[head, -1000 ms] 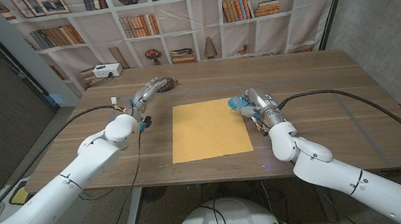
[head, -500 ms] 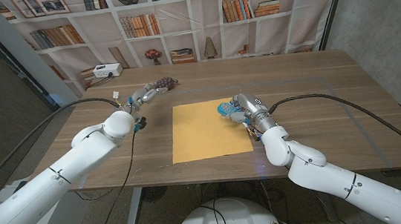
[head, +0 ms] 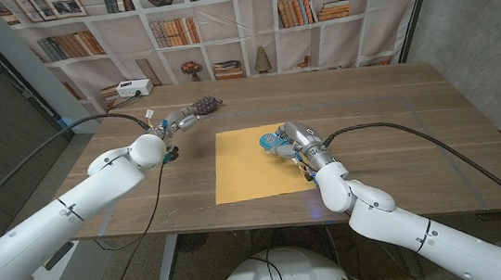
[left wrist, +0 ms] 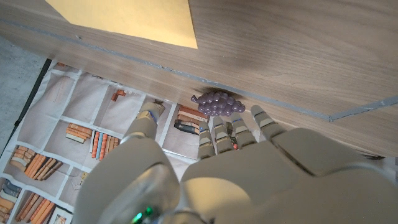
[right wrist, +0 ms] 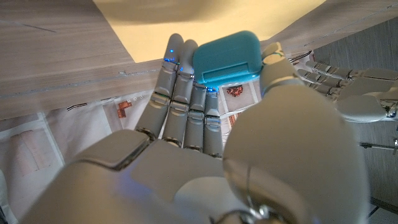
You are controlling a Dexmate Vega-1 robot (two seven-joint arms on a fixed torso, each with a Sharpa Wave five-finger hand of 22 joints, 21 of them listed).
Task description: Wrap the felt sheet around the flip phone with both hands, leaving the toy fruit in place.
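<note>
Right hand (head: 290, 140) has the teal phone (head: 270, 141) pinched over the yellow felt (head: 258, 162) on the desk (head: 398, 124). Left hand (head: 177, 122), fingers spread and empty, is right by the grapes (head: 207, 104) and could bump them out of place.

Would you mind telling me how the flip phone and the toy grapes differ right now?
The flip phone is a smooth teal slab, while the toy grapes are a bumpy purple cluster. The phone is gripped by the right hand over the felt sheet; the grapes lie free on the bare table, just beyond the left hand. Both are small.
</note>
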